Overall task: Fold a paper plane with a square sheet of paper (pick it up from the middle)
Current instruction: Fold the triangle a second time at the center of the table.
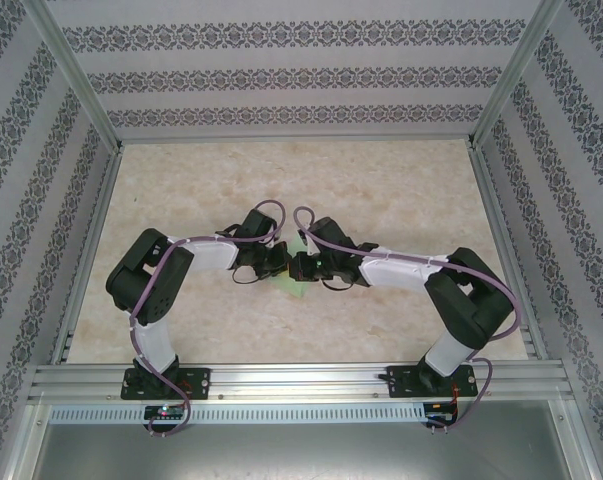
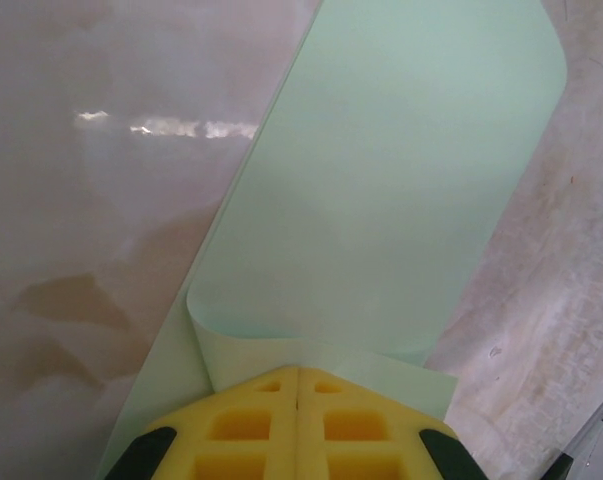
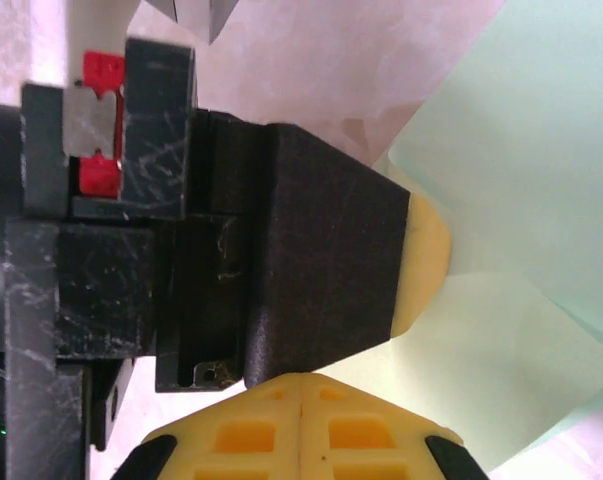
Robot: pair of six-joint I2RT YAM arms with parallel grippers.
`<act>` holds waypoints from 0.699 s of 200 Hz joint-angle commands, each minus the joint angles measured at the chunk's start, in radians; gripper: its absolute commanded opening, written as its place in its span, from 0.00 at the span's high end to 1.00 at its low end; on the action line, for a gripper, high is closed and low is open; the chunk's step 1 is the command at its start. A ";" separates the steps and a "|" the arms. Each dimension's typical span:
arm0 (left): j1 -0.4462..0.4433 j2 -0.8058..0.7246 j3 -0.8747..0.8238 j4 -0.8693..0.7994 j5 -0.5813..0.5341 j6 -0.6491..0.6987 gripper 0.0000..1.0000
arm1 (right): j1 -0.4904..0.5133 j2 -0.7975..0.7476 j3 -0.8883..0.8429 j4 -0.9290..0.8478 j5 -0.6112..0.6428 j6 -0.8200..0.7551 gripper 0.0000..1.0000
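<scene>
Paper [image 2: 381, 200], curled mid-table, sits pinched in left gripper [image 2: 297, 385], likely holding its fold; right gripper [image 3: 299, 395] clenched beside, hold unclear.

From above, most of the square sheet of paper [image 1: 299, 290] lies hidden.

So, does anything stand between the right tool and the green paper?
Partly. In the right wrist view, the left tool sits directly ahead of the closed right tool, covering part of the square sheet of paper. Beside it the sheet lies bare, with nothing visible on it.
</scene>
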 commanded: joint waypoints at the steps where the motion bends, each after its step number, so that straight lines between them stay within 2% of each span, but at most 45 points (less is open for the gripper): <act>1: -0.010 0.015 -0.022 -0.060 -0.055 0.011 0.94 | 0.026 0.059 0.019 0.032 -0.057 0.035 0.96; 32: -0.010 0.013 -0.022 -0.062 -0.055 0.013 0.94 | 0.028 0.088 0.026 0.008 -0.046 0.040 0.96; 78: -0.011 0.012 -0.019 -0.063 -0.055 0.015 0.94 | 0.021 0.012 -0.031 0.017 -0.015 0.053 0.98; 140: -0.010 0.010 -0.014 -0.073 -0.056 0.018 0.94 | 0.009 0.005 -0.077 0.120 -0.049 0.109 1.00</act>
